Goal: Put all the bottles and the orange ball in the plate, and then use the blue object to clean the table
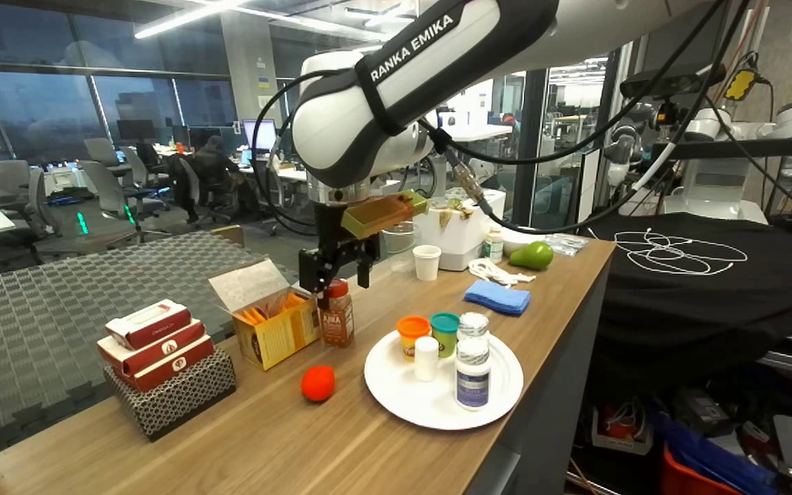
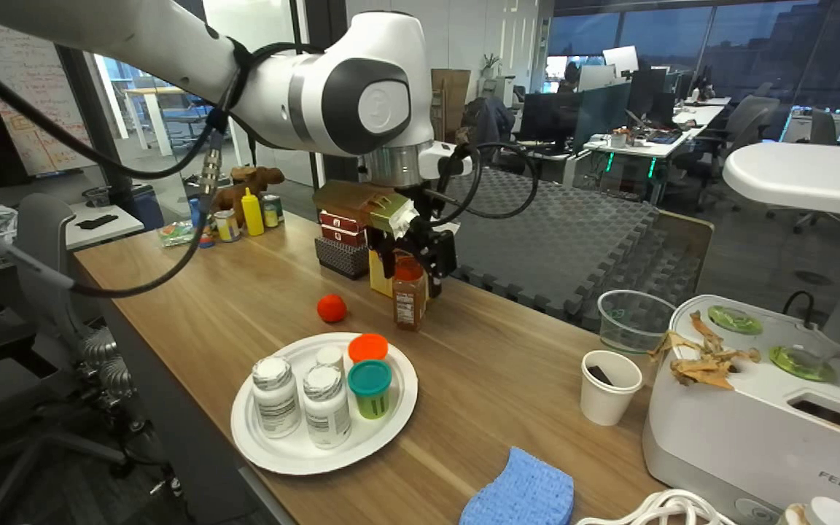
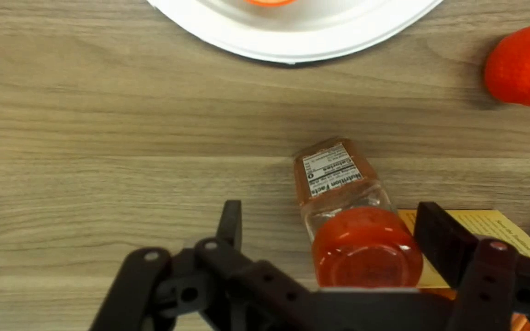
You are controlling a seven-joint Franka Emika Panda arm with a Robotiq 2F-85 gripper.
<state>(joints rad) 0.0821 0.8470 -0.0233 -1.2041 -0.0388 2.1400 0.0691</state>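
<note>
A spice bottle with a red cap [image 1: 337,323] stands upright on the table; it also shows in the other views [image 2: 409,300] [image 3: 331,170]. My gripper [image 1: 344,283] is open at its cap, one finger on each side. In the wrist view [image 3: 331,220] a gap shows at the left finger; the right finger is close to the cap. The orange-red ball [image 1: 317,383] lies on the table by the white plate [image 1: 396,399]. On the plate stand white bottles [image 1: 473,388] [image 1: 426,361], an orange-lidded tub [image 1: 413,333] and a teal-lidded tub [image 1: 445,333]. The blue cloth or sponge [image 1: 498,297] lies beyond the plate.
An open yellow box [image 1: 279,337] stands close beside the spice bottle. Red boxes [image 1: 169,347] are stacked on a patterned box [image 1: 176,395]. A paper cup [image 1: 427,262], white planter [image 2: 741,437], white cord [image 1: 496,273], small bottle [image 1: 493,245] and yellow squeeze bottle [image 2: 252,213] stand farther off.
</note>
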